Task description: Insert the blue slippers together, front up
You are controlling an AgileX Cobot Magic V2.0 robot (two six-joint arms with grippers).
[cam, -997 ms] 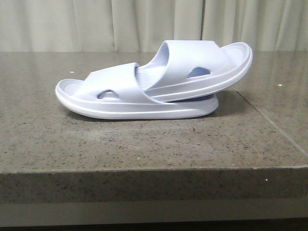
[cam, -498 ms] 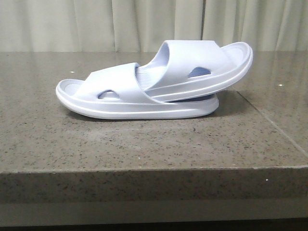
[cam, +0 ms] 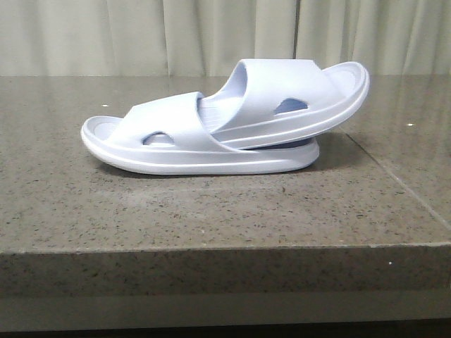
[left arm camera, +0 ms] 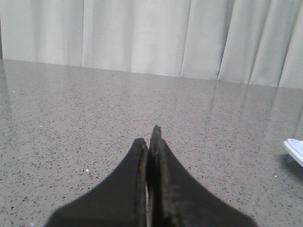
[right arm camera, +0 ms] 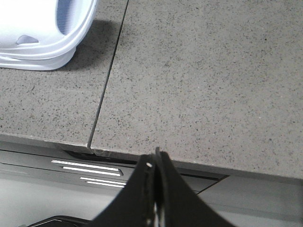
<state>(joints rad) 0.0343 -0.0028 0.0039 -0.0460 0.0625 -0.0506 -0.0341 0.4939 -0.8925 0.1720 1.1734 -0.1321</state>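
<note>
Nearest the front edge of the desk (cam: pixel 211 211) there's just bare speckled stone, a polished granite-look top with a seam running back toward the right side. Both claws sit clear of the work: the left gripper (left arm camera: pixel 150 142) is pressed together over open desk, and the right gripper (right arm camera: pixel 155 163) is pressed together too, hanging out past a desk edge, holding nothing.

Further back, about mid-desk, are the blue slippers (cam: pixel 225 120). One lies flat on its thick sole and the other is tucked under its strap, tilted with the far end riding up toward the right. Looks nested already to me.

My guess is they're light, squishy foam, matte and grippy. The wide strap or sole rim seems the easiest grab.
</note>
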